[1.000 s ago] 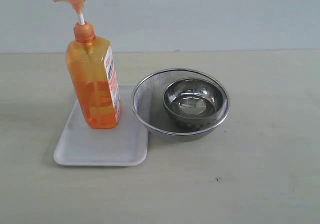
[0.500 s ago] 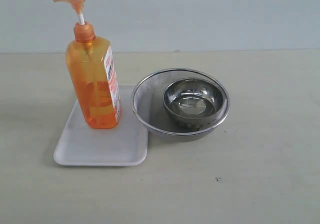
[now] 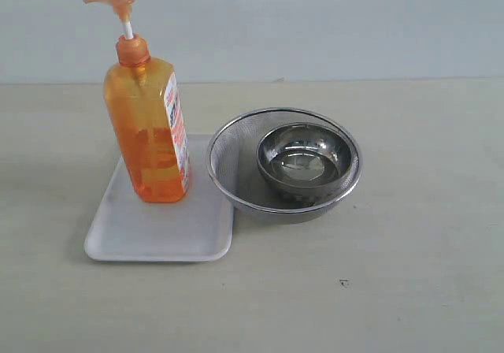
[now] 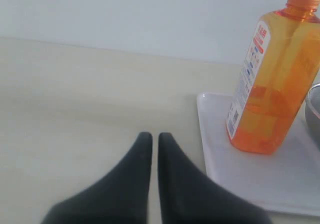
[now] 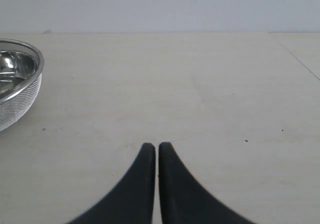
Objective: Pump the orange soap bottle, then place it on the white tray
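So the orange soap bottle (image 3: 147,124) is standing upright on the white tray (image 3: 157,239), and a mesh strainer (image 3: 228,160) sits right up against the tray's edge. Both claws are pressed together on nothing: the left gripper (image 4: 151,139) is off the tray's other side, and the right gripper (image 5: 152,148) is well away from the tray, past the strainer. Placing looks done to me. I can't tell whether it got pumped; if not, next is a straight push down on the pump head without tipping the bottle.

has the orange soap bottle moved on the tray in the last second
No. The tall translucent orange soap bottle stands upright on the flat white tray, at the same gap from the round steel mesh strainer as before.
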Action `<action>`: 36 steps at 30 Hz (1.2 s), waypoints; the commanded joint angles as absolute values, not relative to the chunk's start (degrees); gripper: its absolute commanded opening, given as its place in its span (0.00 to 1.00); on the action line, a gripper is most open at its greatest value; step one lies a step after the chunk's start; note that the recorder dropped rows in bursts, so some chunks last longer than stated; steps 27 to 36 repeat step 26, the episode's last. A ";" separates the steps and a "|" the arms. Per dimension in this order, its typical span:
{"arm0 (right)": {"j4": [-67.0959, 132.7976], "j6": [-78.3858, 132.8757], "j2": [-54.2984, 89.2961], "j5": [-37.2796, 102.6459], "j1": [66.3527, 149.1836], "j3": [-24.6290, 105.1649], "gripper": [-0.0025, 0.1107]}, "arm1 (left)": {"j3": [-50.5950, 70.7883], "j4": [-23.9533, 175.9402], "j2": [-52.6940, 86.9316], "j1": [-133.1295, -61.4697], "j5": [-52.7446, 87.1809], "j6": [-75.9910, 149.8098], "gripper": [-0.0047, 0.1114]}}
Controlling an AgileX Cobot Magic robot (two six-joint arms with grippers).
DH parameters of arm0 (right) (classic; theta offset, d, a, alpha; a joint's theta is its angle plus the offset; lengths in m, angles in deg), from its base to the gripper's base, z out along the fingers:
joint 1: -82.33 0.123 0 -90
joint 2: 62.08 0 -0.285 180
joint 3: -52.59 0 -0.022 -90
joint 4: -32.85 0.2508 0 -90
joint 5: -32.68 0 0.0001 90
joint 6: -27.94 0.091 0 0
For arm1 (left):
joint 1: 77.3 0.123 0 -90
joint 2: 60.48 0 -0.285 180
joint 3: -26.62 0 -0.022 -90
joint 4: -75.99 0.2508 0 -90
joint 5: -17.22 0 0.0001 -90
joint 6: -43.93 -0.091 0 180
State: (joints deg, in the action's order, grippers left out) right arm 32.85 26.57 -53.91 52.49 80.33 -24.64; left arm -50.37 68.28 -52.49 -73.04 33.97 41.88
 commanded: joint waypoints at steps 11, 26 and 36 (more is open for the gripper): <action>32.30 26.59 -54.30 52.31 80.13 -24.63 0.02 | -50.60 67.85 -52.69 -73.32 33.93 42.12 0.08; 32.30 26.58 -54.30 51.79 80.13 -24.63 0.02 | -50.60 67.85 -52.69 -73.32 33.93 42.12 0.08; 32.30 26.58 -54.30 51.79 80.13 -24.63 0.02 | -50.60 67.85 -52.69 -73.32 33.93 42.12 0.08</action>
